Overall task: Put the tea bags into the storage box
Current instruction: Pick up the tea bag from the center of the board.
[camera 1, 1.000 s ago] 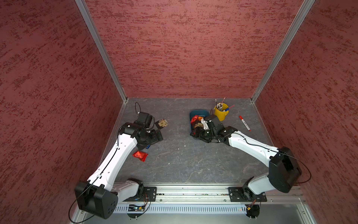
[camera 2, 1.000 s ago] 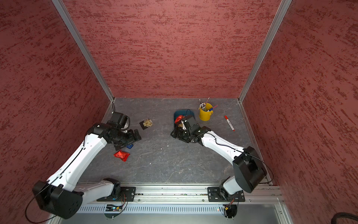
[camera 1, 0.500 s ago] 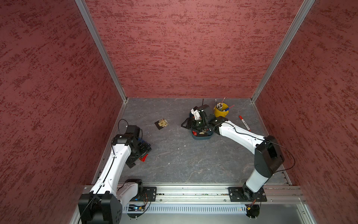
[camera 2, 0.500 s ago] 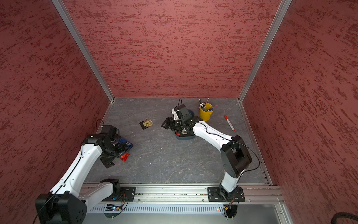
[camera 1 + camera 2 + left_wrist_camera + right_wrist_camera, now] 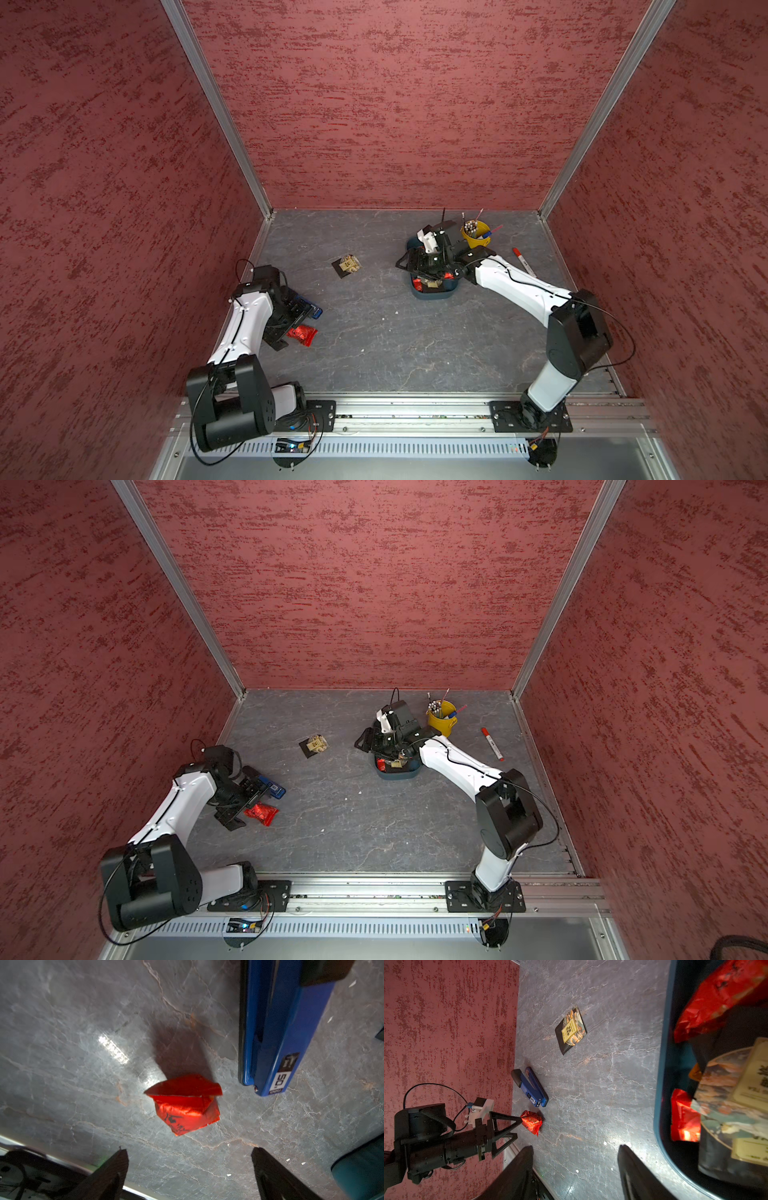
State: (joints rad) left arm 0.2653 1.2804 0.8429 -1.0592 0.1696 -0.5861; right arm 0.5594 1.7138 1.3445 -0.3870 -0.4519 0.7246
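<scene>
**Tea bags (image 5: 716,997) mostly in the box (image 5: 432,296); two remain outside**

On the grey bench (image 5: 374,353) both end effectors have changed place in the last second. The left end effector (image 5: 189,1149) was reaching further out, near the stapler. It has now drawn back and come down low. Its jaws are wide apart and empty, and the red bag (image 5: 187,1109) lies just ahead between them; whether a fingertip already touches it I cannot tell. I judge that it is lining up to take this bag. The right end effector (image 5: 576,1146) was at the near side of the box and has now swung round above the box's edge. Its jaws stand apart with only bare bench between them, so it holds nothing and seems free for the next pick.

The box stands toward the back right, with several red and labelled packets inside. The blue stapler (image 5: 276,1032) lies just beside the red bag, so one finger could strike it on closing. The yellow cup (image 5: 476,239) stands just to the right of the box, by its back end, and the marker (image 5: 521,259) lies further right; neither is in the way. The sachet (image 5: 347,266) lies alone at mid-bench, well apart from both end effectors, with nothing around it.
</scene>
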